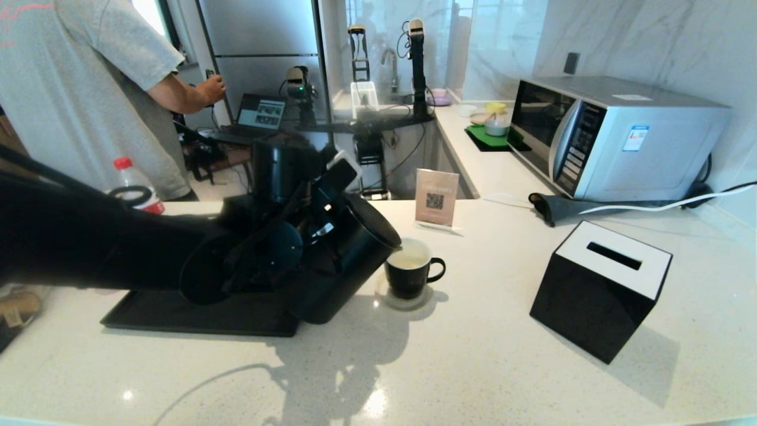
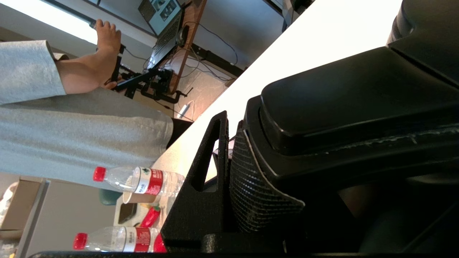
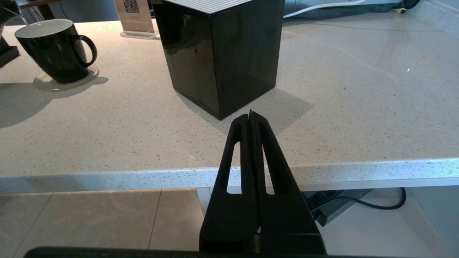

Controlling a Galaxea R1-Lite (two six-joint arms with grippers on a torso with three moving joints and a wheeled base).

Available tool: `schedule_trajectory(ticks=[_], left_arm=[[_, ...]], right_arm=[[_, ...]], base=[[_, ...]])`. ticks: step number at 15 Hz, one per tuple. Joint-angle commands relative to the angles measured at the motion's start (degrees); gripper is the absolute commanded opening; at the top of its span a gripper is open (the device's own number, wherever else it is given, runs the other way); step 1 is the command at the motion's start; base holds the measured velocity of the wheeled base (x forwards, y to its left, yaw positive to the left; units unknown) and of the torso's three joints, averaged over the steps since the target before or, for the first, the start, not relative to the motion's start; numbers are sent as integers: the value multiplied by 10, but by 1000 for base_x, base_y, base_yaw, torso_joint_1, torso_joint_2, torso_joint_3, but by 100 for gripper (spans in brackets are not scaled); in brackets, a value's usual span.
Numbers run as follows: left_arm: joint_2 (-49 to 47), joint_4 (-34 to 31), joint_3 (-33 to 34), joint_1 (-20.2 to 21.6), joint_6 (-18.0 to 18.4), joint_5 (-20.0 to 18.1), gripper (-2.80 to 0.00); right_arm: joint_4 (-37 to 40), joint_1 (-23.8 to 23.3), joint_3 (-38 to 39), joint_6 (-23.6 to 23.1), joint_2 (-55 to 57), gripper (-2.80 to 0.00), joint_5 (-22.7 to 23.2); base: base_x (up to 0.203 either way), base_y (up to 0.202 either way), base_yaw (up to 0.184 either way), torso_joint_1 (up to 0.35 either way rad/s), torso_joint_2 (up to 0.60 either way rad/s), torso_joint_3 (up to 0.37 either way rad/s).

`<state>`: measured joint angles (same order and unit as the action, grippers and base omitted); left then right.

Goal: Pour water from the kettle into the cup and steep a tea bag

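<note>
My left gripper (image 1: 314, 220) is shut on the loop handle of the matte black kettle (image 1: 349, 260) and holds it tilted, spout toward the cup. In the left wrist view one finger (image 2: 211, 172) presses against the handle (image 2: 358, 104). The black cup (image 1: 409, 271) with its white inside stands on a clear coaster just right of the spout. A thin stream of water (image 3: 22, 17) falls from the spout into the cup (image 3: 57, 50). My right gripper (image 3: 251, 115) is shut with nothing in it, off the counter's front edge. No tea bag shows.
A black tissue box (image 1: 600, 290) stands right of the cup, a QR sign (image 1: 436, 197) behind it. A black tray (image 1: 195, 313) lies under the kettle. A microwave (image 1: 615, 136) sits at the back right. A water bottle (image 1: 139, 189) and a person (image 1: 77, 89) are at the left.
</note>
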<state>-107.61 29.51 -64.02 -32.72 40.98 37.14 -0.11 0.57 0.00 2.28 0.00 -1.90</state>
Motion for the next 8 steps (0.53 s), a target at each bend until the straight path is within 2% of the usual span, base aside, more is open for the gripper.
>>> schedule_trajectory(ticks=[1,4,8], left_arm=[[2,6,1,0,-2,2,-280],[2,23,7,0,-21,3,-280],[2,89,29,0,-25,11,-280]], right_arm=[[-1,0,0,0,0,-280,0],[0,0,0,0,0,-280,0],[0,0,0,0,0,-280,0]], base=[[0,0,0,0,0,0],[0,0,0,0,0,0],[0,0,0,0,0,0]])
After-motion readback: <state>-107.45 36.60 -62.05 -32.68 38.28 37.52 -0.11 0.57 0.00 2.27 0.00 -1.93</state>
